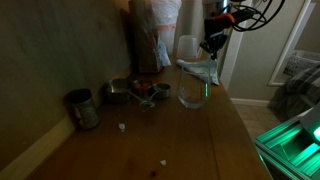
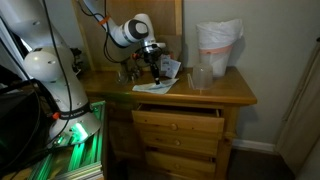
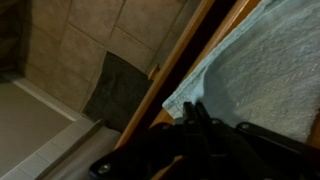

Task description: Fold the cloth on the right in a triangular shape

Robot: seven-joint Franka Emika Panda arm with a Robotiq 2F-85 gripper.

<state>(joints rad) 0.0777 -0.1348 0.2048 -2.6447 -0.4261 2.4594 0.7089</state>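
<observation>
In an exterior view your gripper [image 1: 212, 50] hangs over the far part of the wooden top [image 1: 200, 140], and the cloth [image 1: 200, 72] rises from the surface to a peak right under it. The jaws look pinched on that lifted edge, though the dim light hides the contact itself. A glass tumbler [image 1: 192, 95] stands just on the camera's side of the cloth, and a metal mug [image 1: 82, 108] sits well apart near the wall. In the exterior view facing the front of the dresser, your gripper [image 2: 153, 66] points down at the cloth [image 2: 158, 86]. Most of the cloth lies flat near the front edge of the top, with one part held up beside the fingers. A clear tumbler [image 2: 201, 77] and a white plastic bag [image 2: 218, 42] stand further along the same top, apart from the cloth, and the top drawer [image 2: 178, 115] below stands slightly open. In the wrist view the dark fingers [image 3: 197, 125] sit close together at the lower edge, meeting the hem of the cloth [image 3: 270, 60], which fills the upper right. A wooden edge [image 3: 185, 60] runs diagonally beside it, and the tiled floor [image 3: 90, 40] shows beyond.
</observation>
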